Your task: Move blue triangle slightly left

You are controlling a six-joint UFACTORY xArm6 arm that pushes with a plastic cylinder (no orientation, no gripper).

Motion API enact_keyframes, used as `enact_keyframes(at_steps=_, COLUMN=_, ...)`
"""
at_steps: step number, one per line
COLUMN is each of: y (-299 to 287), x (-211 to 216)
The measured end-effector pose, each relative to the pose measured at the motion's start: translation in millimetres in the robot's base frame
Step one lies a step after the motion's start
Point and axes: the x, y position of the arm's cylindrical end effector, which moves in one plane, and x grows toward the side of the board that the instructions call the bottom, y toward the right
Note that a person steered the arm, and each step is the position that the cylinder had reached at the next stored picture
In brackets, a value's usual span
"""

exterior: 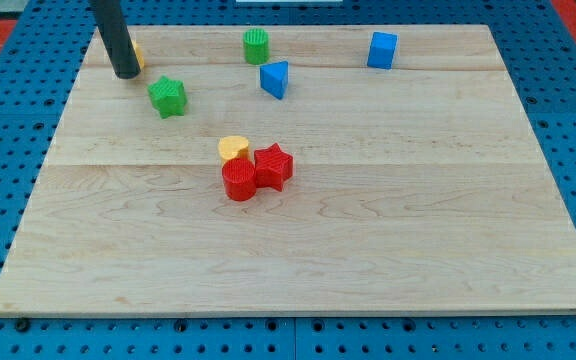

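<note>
The blue triangle (275,79) lies on the wooden board (368,240) near the view's top, a little left of centre. My tip (126,74) is at the view's top left, far to the left of the blue triangle, not touching it. It stands right beside an orange block (137,55) that the rod mostly hides. A green star (168,97) lies between the tip and the blue triangle, just right of and below the tip.
A green cylinder (256,46) stands just above and left of the blue triangle. A blue cube (382,50) is at the top right. A yellow block (233,148), a red cylinder (239,181) and a red star (273,166) cluster mid-board.
</note>
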Motion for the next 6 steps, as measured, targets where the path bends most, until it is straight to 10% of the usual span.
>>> enact_keyframes(at_steps=1, y=-6, x=-7)
enact_keyframes(at_steps=5, y=312, x=73)
enact_keyframes(at_steps=6, y=284, x=47)
